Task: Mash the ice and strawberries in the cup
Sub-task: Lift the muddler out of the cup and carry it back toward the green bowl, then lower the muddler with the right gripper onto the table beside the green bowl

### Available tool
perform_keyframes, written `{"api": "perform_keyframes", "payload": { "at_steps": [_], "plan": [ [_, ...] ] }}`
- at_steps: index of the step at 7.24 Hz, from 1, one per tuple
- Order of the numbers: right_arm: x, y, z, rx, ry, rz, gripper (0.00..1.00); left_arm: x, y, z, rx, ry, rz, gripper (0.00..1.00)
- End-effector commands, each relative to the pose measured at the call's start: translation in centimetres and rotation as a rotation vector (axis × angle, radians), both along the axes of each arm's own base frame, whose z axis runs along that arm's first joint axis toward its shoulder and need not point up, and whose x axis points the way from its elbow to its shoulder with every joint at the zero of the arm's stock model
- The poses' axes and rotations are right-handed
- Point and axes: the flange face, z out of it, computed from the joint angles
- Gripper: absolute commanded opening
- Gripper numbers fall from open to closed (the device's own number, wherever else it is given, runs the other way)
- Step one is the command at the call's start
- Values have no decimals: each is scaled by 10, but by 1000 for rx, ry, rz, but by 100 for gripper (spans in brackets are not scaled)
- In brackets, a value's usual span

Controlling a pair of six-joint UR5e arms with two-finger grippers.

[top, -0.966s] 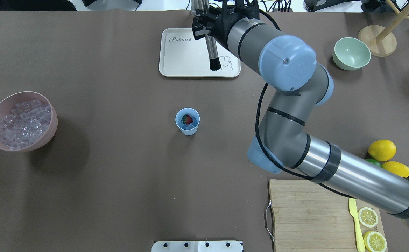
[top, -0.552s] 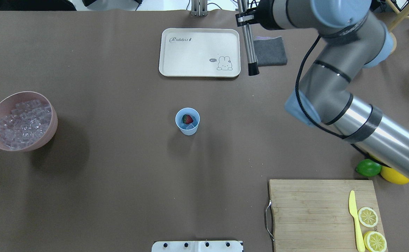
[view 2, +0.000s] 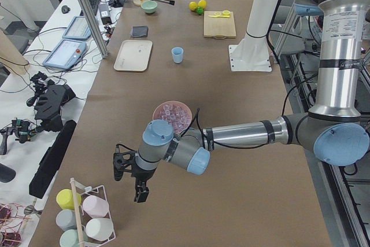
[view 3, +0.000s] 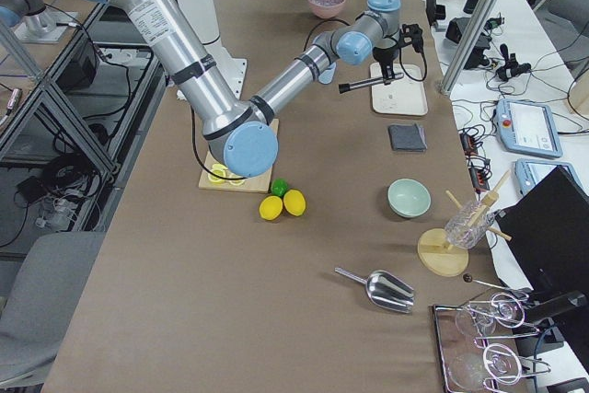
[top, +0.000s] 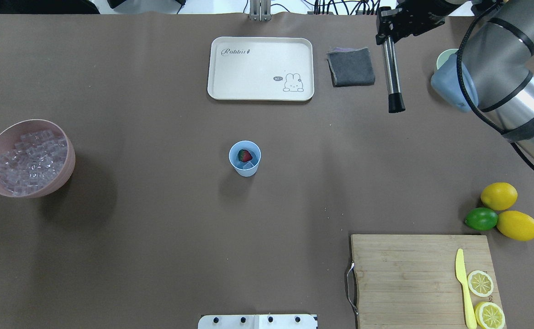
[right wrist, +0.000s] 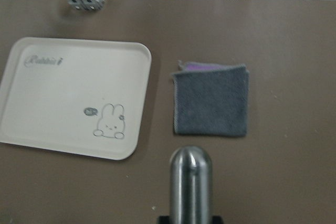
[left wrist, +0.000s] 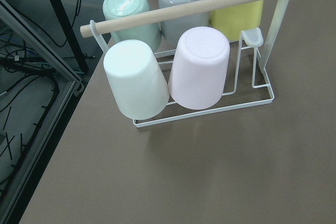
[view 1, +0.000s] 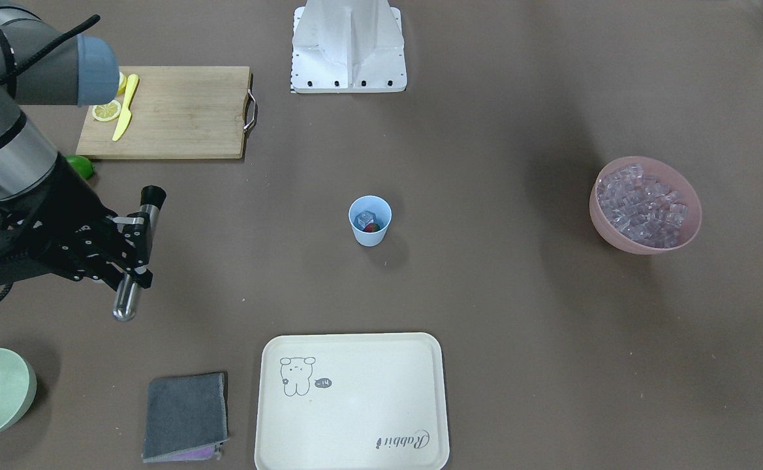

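Left end: the pink bowl (top: 64, 176) holds a heap of ice (top: 31, 157) and sits well apart from the work point. The left gripper (view 2: 139, 192) hangs over the table beyond the bowl, near a cup rack (left wrist: 189, 11). Its jaws are apart.

Centre: the cup (top: 245, 168) stands upright on bare table. Inside are the strawberry (top: 246, 156) and at least one clear cube, both apparently whole. Beyond it lie the tray (top: 248, 68) and a folded grey cloth (top: 351, 67).

Right end: the right gripper (top: 388, 36) is clamped on the upper shaft of the muddler (top: 392, 73). The tool appears roughly level above the table, black end toward the robot, well apart from the cup.

Assessment: the cup appears loaded and the tool is in hand, but mashing has not begun. Outstanding: carry the muddler away from the cup and set it down.
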Motion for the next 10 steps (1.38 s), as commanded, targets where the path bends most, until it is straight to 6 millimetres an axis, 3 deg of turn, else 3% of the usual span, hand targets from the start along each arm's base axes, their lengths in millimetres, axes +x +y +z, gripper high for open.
{"api": "perform_keyframes", "payload": {
  "at_steps": [1, 3, 4, 5, 6, 7, 10],
  "plan": [
    [-7, 18, 92, -202, 105, -104, 0, 5, -1, -3, 42, -3, 10, 97],
    [-24, 36, 194, -318, 209, -151, 0, 18, -8, -7, 54, -46, 21, 97],
    [-22, 35, 236, -286, 266, -227, 0, 19, -9, -8, 58, -48, 25, 97],
    [-19, 35, 264, -319, 288, -243, 0, 28, -10, -10, 80, -46, 40, 97],
    [-17, 38, 280, -338, 297, -244, 0, 32, -11, -12, 92, -46, 48, 97],
    [-16, 39, 282, -323, 289, -241, 0, 33, -13, -14, 95, -46, 50, 97],
    [-20, 21, 252, -334, 276, -167, 0, 34, -23, -20, 108, -45, 50, 97]
  ]
}}
